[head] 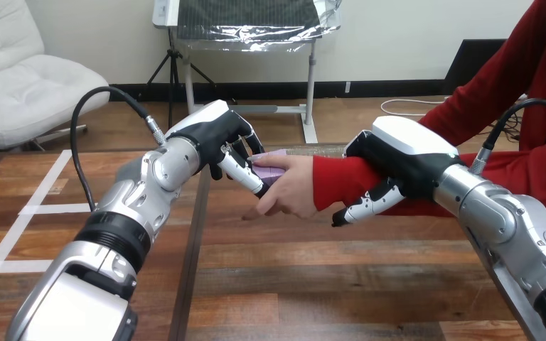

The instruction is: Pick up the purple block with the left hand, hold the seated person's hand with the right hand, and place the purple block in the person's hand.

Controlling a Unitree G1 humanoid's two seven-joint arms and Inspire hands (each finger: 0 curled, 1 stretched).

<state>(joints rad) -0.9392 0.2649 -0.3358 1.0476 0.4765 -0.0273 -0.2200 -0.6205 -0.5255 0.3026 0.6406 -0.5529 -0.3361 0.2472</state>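
Note:
The purple block (270,165) rests on the person's hand (293,186), which reaches in from the right above the table's middle. My left hand (217,138) comes in from the left with its fingers and thumb curled round the block. My right hand (398,160) lies over the person's red-sleeved forearm (338,181), its thumb on the near side and its fingers over the far side. The far side of the block is hidden behind my left hand.
The wooden table (291,284) stretches below both arms. White tape lines (39,195) mark its left part. A dark seam (193,249) runs down the tabletop just to the right of my left arm. The person's other red sleeve (519,167) lies at the right.

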